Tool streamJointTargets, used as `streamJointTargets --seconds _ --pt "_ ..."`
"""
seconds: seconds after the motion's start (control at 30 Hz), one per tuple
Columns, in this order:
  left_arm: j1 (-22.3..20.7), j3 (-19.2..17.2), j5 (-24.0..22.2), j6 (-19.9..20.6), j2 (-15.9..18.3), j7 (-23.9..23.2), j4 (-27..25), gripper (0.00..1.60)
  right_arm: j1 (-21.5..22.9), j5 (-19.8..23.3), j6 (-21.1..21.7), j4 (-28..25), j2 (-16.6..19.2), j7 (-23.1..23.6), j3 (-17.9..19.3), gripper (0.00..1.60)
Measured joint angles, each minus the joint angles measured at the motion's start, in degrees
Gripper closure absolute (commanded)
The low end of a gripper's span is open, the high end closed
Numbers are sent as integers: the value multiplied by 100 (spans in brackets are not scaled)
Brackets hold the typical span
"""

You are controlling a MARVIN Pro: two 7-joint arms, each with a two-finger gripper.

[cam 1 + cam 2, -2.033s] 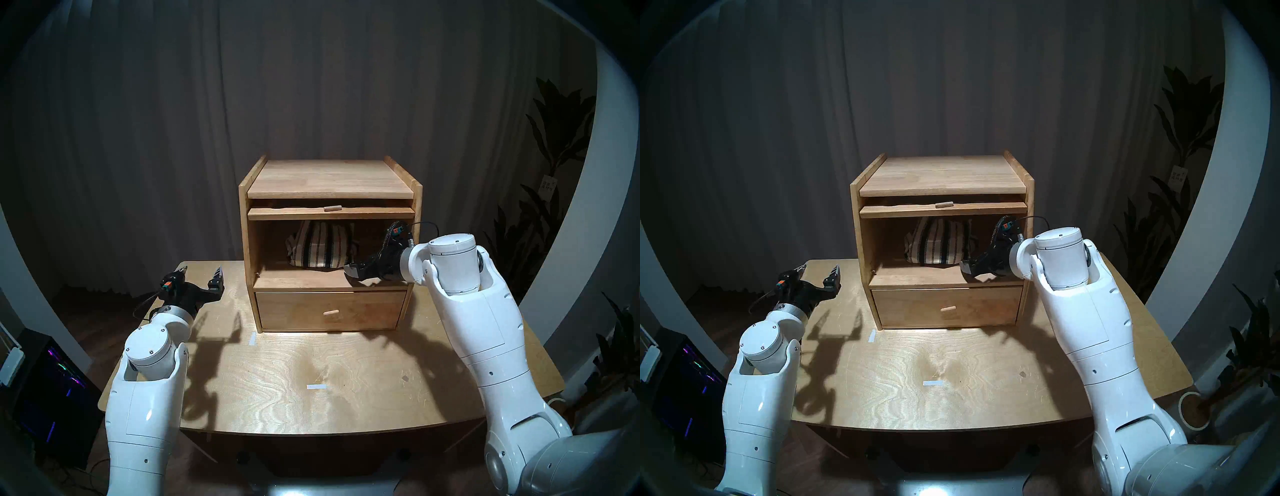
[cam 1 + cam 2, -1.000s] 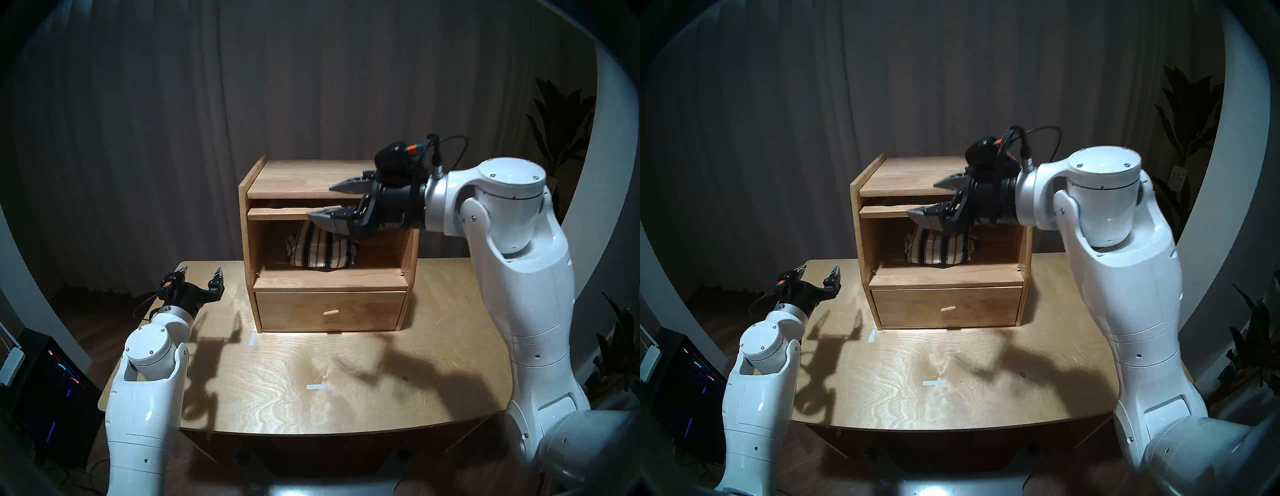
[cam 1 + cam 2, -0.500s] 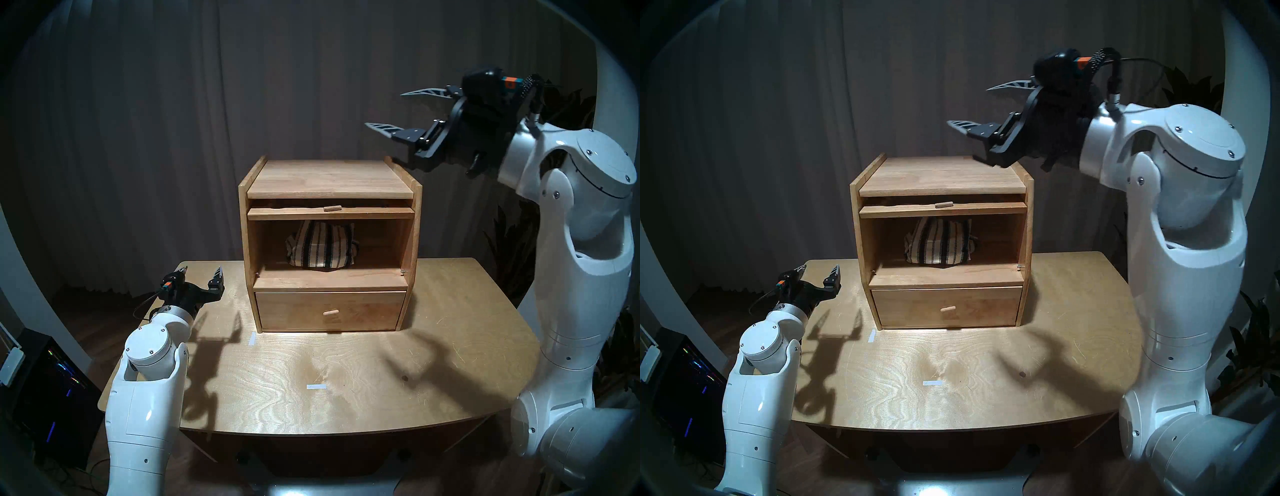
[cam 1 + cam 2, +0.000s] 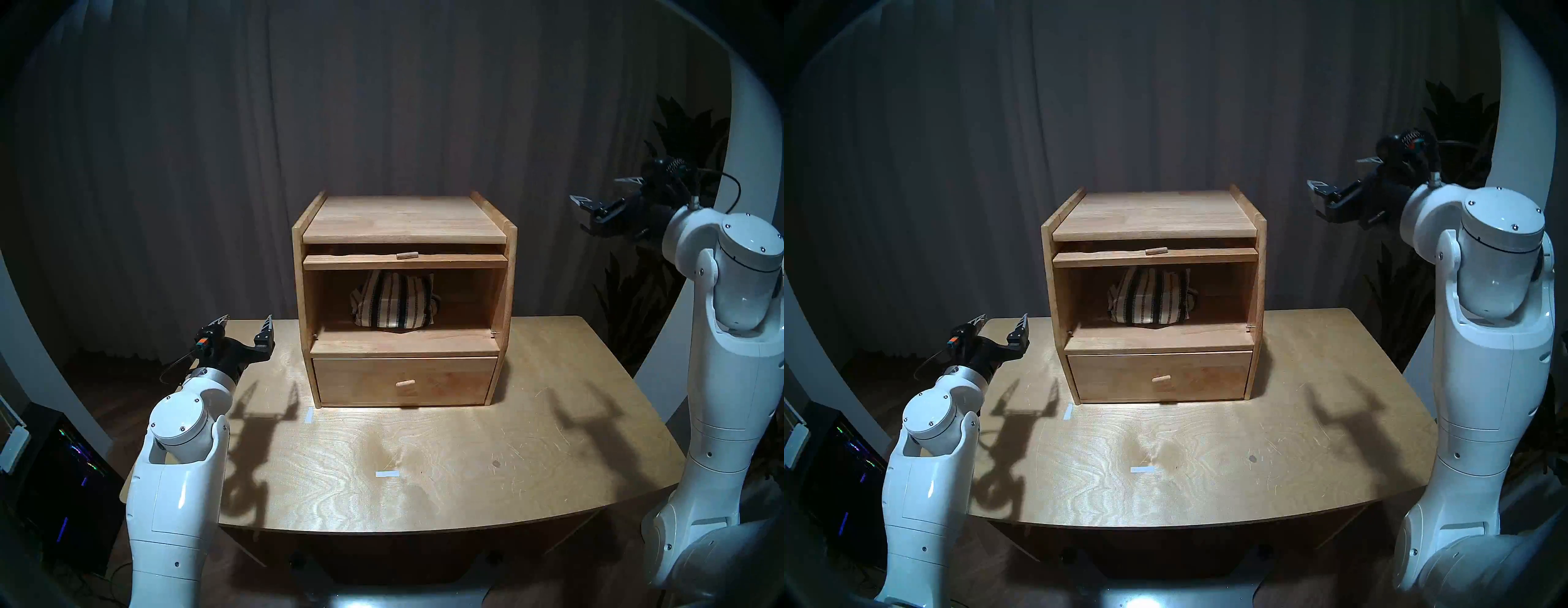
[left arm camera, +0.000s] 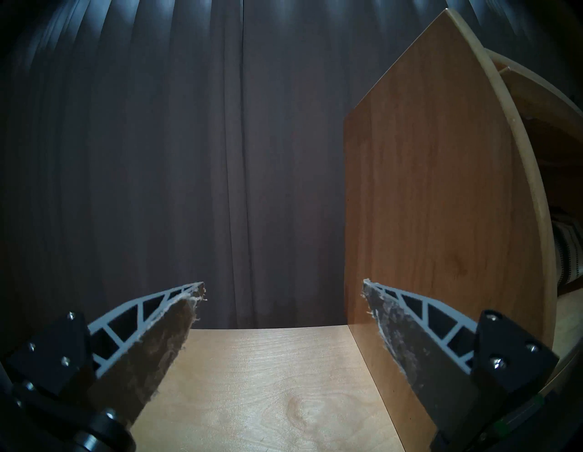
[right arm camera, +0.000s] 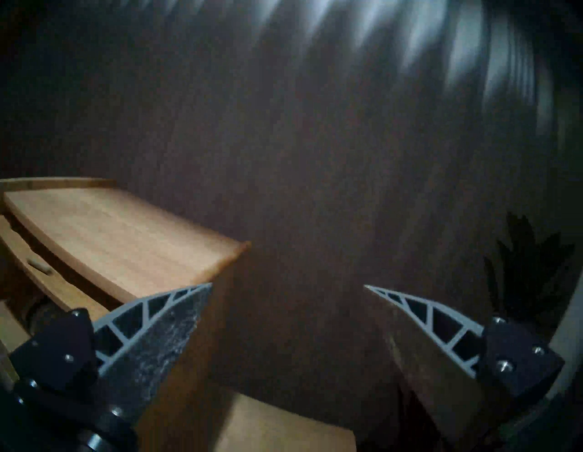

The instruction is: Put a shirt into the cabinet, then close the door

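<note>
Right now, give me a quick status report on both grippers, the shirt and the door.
Left gripper open, empty. Right gripper open, empty, high beside the cabinet. Shirt inside. Door not shut; nothing blocking.

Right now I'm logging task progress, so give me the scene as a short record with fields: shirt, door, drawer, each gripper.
shirt: striped shirt bundled inside the cabinet, on the floor of its large compartment
door: door lifted, lying flat under the top board, compartment open; peg handle faces out
drawer: drawer pushed in
left gripper: left gripper open, empty, over the table left of the cabinet
right gripper: right gripper open, empty, raised to the cabinet's right
remaining: door not yet closed
</note>
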Motion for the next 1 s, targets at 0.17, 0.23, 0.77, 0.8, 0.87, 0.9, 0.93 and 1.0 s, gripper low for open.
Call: streamJointTargets --seconds 0.17,0.23,0.77,0.8,0.87,0.9,0.93,1.0 --pt "118 -38 44 -48 42 -62 -68 0 -388 -197 82 494 -201 -165 438 0" --pt "186 -74 67 -65 66 -93 -86 0 -526 -252 86 684 -295 -217 564 0" --pt "606 -740 -545 -195 242 -663 -526 0 -1450 -590 -929 1576 -944 -667 667 0" --pt "617 -747 -626 -195 223 -700 -571 0 -1456 -624 -1041 1626 -957 -709 606 0" --pt "632 -749 -736 -192 188 -758 -634 0 -1445 -670 -1204 1732 -969 -770 514 0" --pt "638 -748 -778 -191 173 -781 -657 0 -1432 -688 -1268 1784 -973 -797 479 0" --pt "647 -744 -829 -189 155 -809 -684 0 -1411 -710 -1353 1849 -976 -832 438 0" --pt "669 -721 -930 -188 115 -873 -753 0 -1342 -756 -1548 2003 -979 -915 350 0"
